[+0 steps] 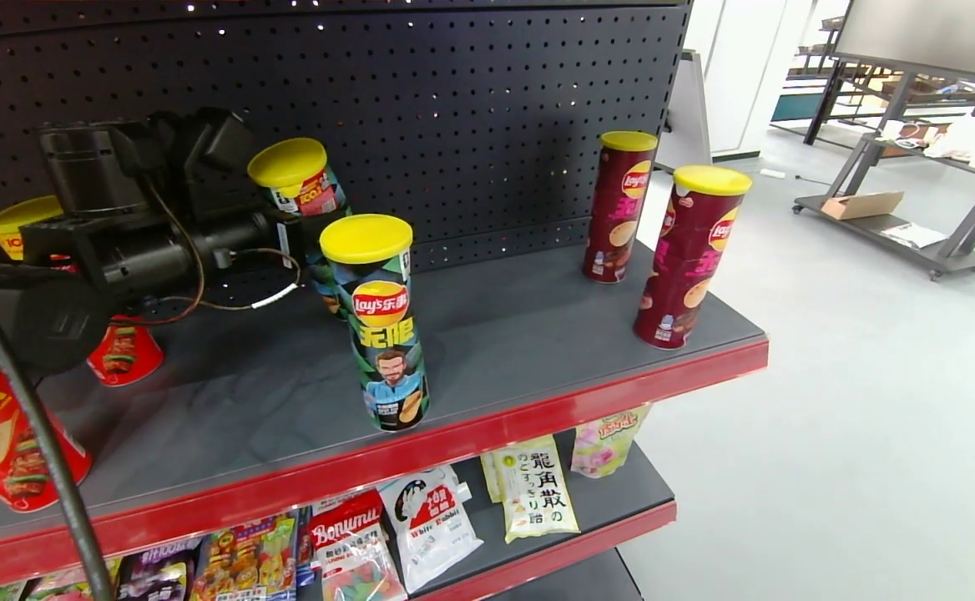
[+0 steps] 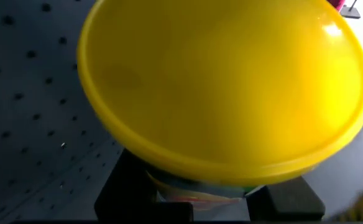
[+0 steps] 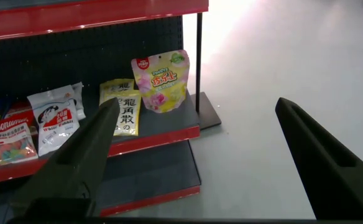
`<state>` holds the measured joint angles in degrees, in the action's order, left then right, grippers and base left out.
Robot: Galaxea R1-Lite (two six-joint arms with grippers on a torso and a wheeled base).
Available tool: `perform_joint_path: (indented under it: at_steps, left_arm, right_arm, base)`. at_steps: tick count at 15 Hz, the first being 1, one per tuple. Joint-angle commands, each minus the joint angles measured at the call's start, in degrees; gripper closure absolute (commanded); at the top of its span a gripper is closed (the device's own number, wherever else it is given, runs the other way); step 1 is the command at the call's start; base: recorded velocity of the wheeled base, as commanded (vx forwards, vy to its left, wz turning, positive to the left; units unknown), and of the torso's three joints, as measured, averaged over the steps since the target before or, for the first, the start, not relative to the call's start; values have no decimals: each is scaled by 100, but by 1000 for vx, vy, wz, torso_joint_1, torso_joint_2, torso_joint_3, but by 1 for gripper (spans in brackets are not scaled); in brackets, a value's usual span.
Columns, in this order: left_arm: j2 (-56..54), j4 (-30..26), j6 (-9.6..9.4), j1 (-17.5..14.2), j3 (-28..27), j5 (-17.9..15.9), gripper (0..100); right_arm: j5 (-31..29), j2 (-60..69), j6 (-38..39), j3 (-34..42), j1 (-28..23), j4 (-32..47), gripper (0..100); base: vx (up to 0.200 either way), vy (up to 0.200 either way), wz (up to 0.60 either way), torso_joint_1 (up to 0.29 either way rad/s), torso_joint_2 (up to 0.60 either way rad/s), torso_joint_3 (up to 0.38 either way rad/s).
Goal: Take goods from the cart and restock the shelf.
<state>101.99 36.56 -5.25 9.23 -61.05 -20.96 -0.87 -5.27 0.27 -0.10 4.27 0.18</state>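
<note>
A green chip can with a yellow lid (image 1: 301, 185) is held at the back of the top shelf (image 1: 538, 334), close to the pegboard. My left gripper (image 1: 305, 240) is shut on its body from the left side. In the left wrist view the can's lid (image 2: 231, 81) looms large, with a dark finger (image 2: 124, 194) on either side of the can below it. A second green can (image 1: 383, 325) stands upright in front, near the shelf's red edge, and hides the held can's base. My right gripper (image 3: 197, 109) hangs open and empty, facing the lower shelves.
Two maroon cans (image 1: 621, 204) (image 1: 688, 259) stand at the shelf's right end. Red cans (image 1: 3, 442) (image 1: 124, 355) sit at the left. Snack bags (image 1: 533, 488) (image 3: 160, 81) lie on the shelf just below. Open floor lies to the right, with a trolley (image 1: 913, 225) farther off.
</note>
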Motion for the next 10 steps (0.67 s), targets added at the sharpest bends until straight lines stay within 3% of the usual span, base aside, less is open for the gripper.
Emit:
perform_joint_path:
  at_steps: [1, 5, 10]
  left_arm:
    - [401, -8, -2, 79, -249, 21, 100]
    - [709, -8, 200, 193, -575, 241, 100]
    - [963, -26, 200, 281, -803, 259, 100]
  right_arm:
    - [7, -9, 0, 1, 4, -1, 0]
    - [7, -9, 0, 1, 4, -1, 0]
    - [-1, -9, 0, 1, 4, -1, 0]
  base:
    - [0, 0, 0, 0, 0, 0]
    - [0, 0, 0, 0, 0, 0]
    - [0, 0, 0, 0, 0, 0]
